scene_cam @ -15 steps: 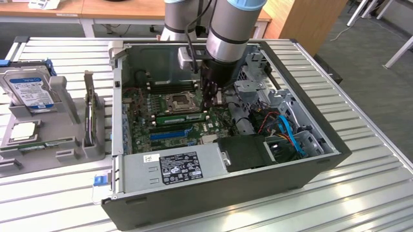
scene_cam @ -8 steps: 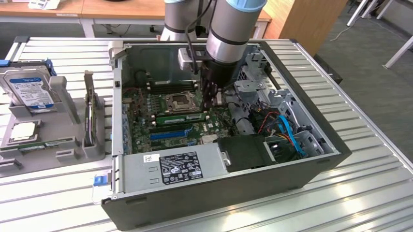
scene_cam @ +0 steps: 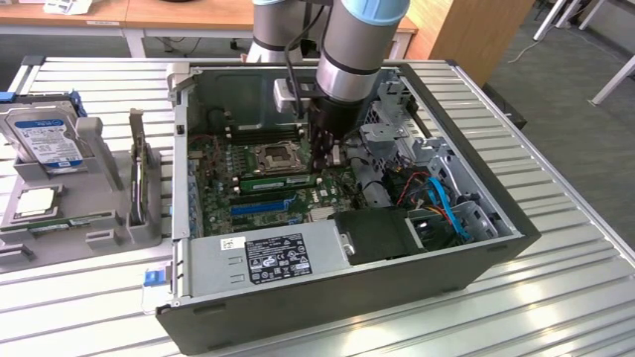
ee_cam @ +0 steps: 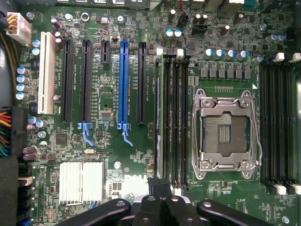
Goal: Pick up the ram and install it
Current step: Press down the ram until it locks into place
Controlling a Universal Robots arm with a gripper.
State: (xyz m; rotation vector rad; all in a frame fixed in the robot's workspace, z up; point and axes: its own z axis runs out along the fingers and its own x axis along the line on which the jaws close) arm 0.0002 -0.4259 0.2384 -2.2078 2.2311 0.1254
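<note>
**Ram stands in its slot, closed pincer above one end**

The open computer case [scene_cam: 328,305] lies on its side on a slatted table [scene_cam: 555,297], and the arm reaches down into it. Inside is the green motherboard [scene_cam: 223,167] [ee_cam: 106,94], with the empty processor socket [scene_cam: 275,156] [ee_cam: 225,128] near its middle. The ram [scene_cam: 276,181] [ee_cam: 160,122] stands on its edge in a long black slot just beside this socket. It is not in the pincer.

The pincer [scene_cam: 332,165] [ee_cam: 160,184] is closed, with nothing between its fingers. Its tips are above one end of the stick, and I cannot tell whether they touch it.

I judge the stick to be light, thin and stiff, but also fragile. It would probably crack if it were bent or twisted, and the small chips on its faces should not be scraped. The safest hold seems to be across the two flat faces, near the upper edge and close to the middle, so that it does not tilt. Any pressing is better done straight down on the top edge, not from the side.
</note>
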